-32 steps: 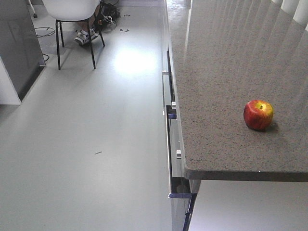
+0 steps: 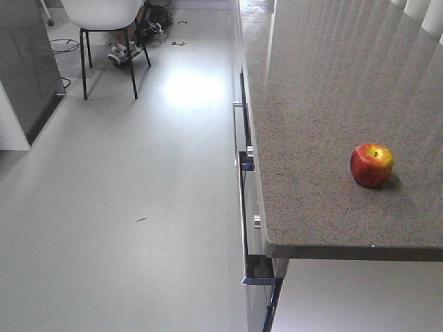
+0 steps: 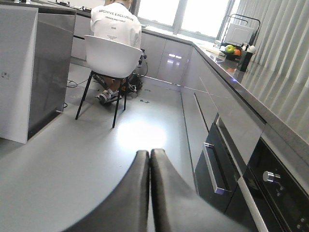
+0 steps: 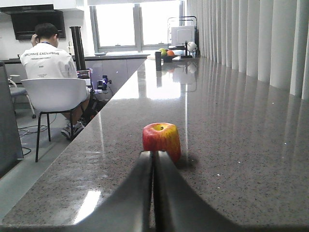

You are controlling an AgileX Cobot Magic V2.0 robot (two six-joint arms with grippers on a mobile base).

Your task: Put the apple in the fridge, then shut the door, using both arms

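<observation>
- Front view: the apple (image 2: 372, 165) sat upright on the speckled desk (image 2: 311, 90), near its front edge; neither arm showed.
- Left wrist view: the left pincer (image 3: 149, 153), pressed together and empty, hung over the floor (image 3: 96, 159) beside the drawer fronts (image 3: 212, 159).
- Right wrist view: the right pincer (image 4: 154, 154), also pressed together, pointed at the apple (image 4: 161, 141) just ahead. It would need to spread first, then straddle the apple's widest part and squeeze gently, lest it roll.
</observation>
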